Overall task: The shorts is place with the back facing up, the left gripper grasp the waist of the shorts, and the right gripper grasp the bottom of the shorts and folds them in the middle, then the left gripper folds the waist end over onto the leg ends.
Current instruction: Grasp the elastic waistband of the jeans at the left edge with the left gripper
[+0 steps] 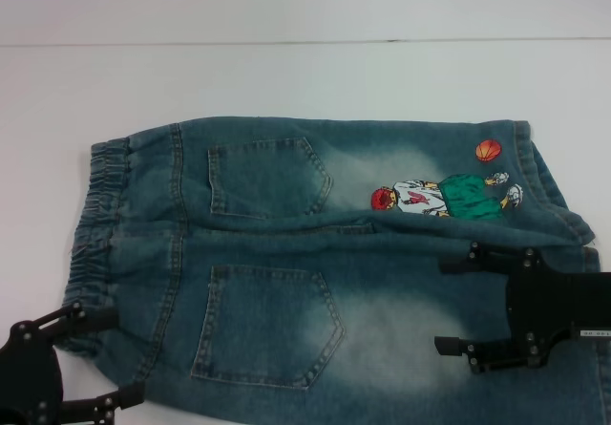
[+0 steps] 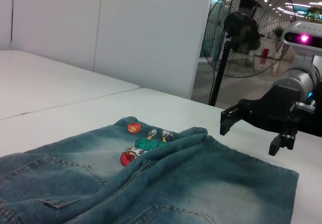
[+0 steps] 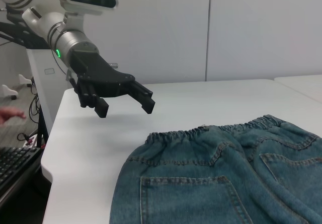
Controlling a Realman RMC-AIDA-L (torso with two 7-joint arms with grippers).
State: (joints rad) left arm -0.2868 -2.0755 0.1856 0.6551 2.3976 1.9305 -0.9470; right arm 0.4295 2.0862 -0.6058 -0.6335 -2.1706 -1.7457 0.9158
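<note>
With no fold yet made, I saw the shorts (image 1: 325, 272) flat, back up: left gripper (image 1: 91, 363) spread beside the waist, right gripper (image 1: 458, 301) spread over the leg end, neither gripping.

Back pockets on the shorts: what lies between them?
Head view: only bare denim and the centre seam lie between the upper back pocket and lower back pocket.

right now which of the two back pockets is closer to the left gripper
The nearer back pocket, on the leg closest to the robot. It lies just beside the open left gripper at the waistband; the other pocket sits on the far leg.
</note>
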